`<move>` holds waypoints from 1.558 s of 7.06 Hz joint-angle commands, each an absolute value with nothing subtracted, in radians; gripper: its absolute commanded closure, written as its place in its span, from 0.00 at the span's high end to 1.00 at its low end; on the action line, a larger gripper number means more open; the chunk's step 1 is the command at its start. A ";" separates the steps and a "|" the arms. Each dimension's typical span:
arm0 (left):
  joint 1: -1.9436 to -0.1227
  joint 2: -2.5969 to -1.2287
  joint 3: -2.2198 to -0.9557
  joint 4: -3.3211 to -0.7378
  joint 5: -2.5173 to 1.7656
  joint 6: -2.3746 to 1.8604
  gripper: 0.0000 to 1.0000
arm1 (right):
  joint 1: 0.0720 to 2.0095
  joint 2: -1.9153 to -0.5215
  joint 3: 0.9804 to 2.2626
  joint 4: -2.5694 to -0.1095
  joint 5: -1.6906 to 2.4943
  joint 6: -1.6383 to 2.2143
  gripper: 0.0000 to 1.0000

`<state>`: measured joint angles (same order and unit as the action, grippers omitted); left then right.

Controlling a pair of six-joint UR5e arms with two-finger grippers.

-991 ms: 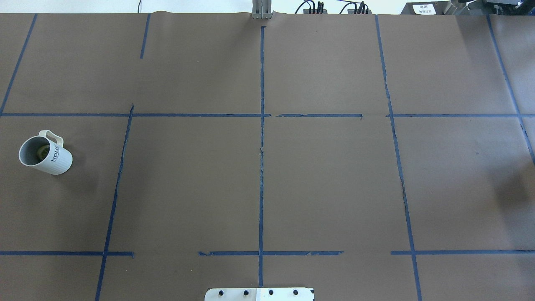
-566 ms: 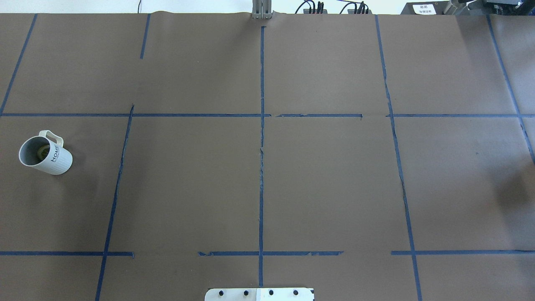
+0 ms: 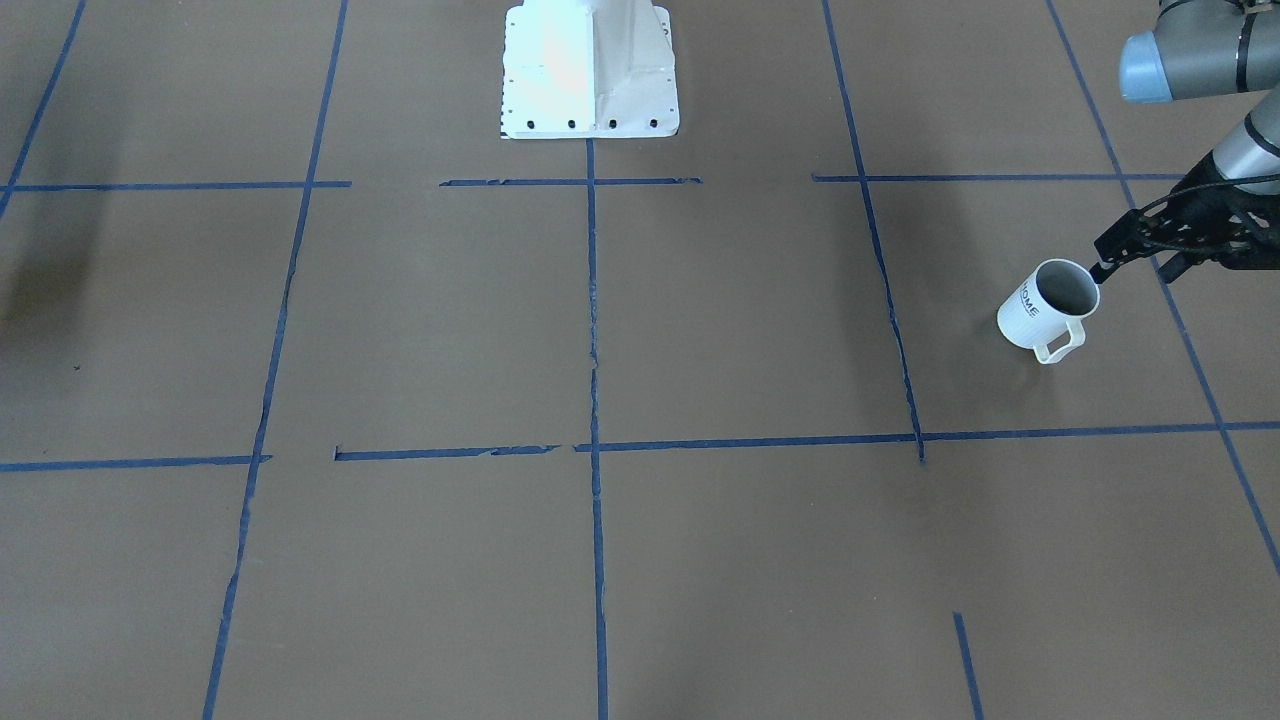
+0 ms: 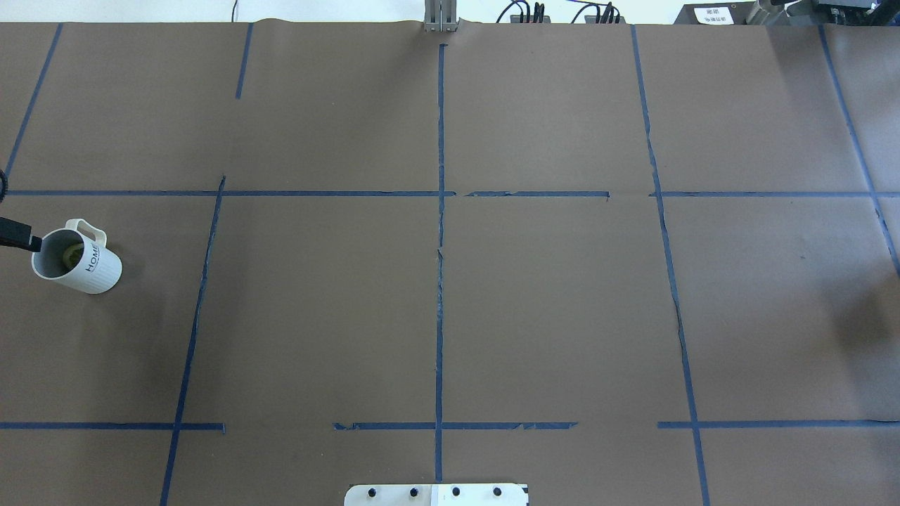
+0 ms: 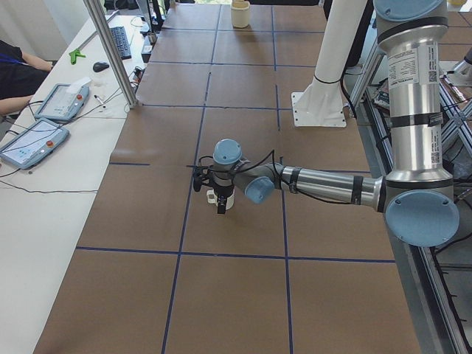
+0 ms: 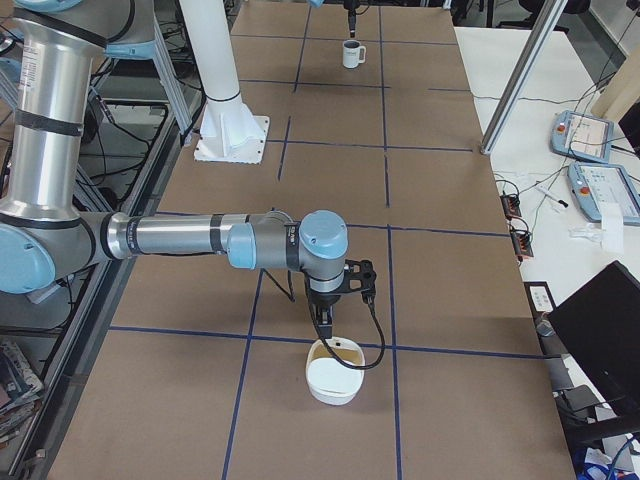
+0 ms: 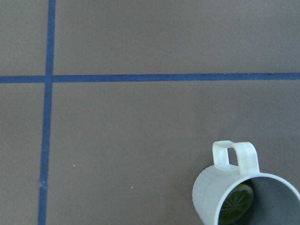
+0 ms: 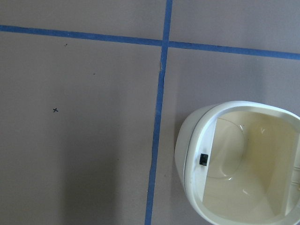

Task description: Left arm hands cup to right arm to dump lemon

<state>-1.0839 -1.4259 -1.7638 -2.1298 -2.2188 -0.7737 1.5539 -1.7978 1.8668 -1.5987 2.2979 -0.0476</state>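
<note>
The white ribbed "HOME" cup (image 4: 84,266) stands upright at the table's far left, handle away from the robot. It also shows in the front view (image 3: 1040,310) and the left wrist view (image 7: 243,197). The yellow-green lemon (image 7: 236,204) lies inside it (image 4: 70,254). My left gripper (image 3: 1135,262) is open, and one black fingertip (image 4: 21,235) is at the cup's rim on its outer side. My right gripper (image 6: 325,318) shows only in the exterior right view, and it is open. It hangs just above a cream bowl (image 6: 335,372).
The cream bowl (image 8: 243,159) sits at the table's far right, outside the overhead view. The white robot base (image 3: 590,70) stands at the robot's side of the table. Blue tape lines grid the brown cover. Tablets lie on a side table (image 5: 37,140).
My left gripper's black fingertip has come into the overhead view from the left edge, next to the cup's rim. The cup has not moved.
</note>
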 commanded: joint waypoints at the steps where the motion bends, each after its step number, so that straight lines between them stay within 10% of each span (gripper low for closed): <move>1: -1.046 -1.430 -1.741 -2.137 -2.214 -0.795 0.96 | 1.554 -1.798 1.867 -1.600 2.298 -0.048 1.00; 3: -1.040 -1.468 -1.695 -2.138 -2.214 -0.799 0.81 | 1.554 -1.798 1.865 -1.598 2.298 -0.049 1.00; 6: -1.042 -1.477 -1.701 -2.134 -2.215 -0.801 0.08 | 1.554 -1.798 1.865 -1.600 2.298 -0.049 1.00; 11: -1.057 -1.474 -1.779 -2.100 -2.217 -0.796 0.00 | 1.554 -1.796 1.867 -1.583 2.298 -0.049 1.00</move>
